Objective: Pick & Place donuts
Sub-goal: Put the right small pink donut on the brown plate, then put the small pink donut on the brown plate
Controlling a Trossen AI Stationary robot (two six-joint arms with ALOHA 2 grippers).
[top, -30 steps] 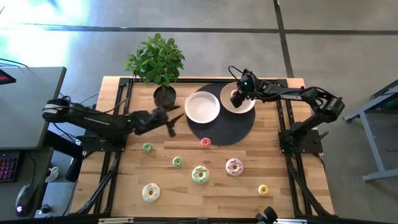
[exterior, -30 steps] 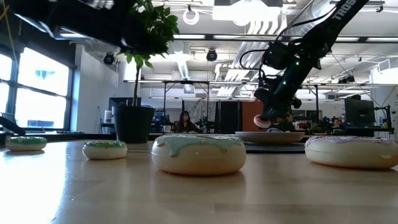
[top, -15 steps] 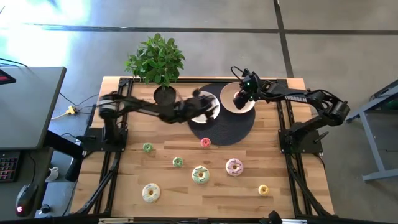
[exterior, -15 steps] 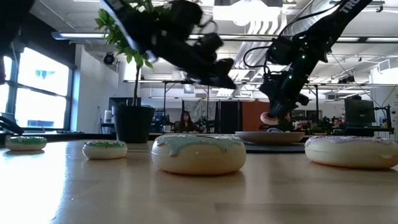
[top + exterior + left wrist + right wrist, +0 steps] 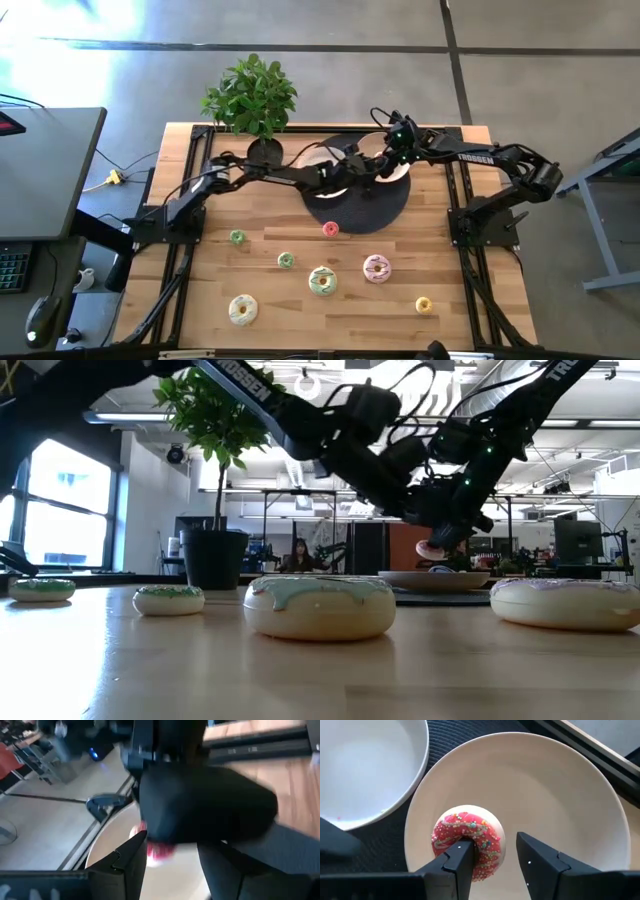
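Moved: left arm has swung from the table's left side across the white plate (image 5: 322, 165); the left gripper (image 5: 368, 166) now crowds the right gripper (image 5: 492, 855).
Right gripper: part open, the pink-red donut (image 5: 468, 841) stuck on one finger, just above the cream plate (image 5: 560, 805).
Left gripper: cannot tell.
Risk: arms may collide, knocking the donut loose off-plate.
Hidden: left fingers blurred; the other donuts (image 5: 322, 281) wait on the table (image 5: 190, 270).

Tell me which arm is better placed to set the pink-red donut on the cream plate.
Right. Its part-open claw already has the pink-red donut on one finger, directly over the cream plate; the left claw only reaches in alongside.
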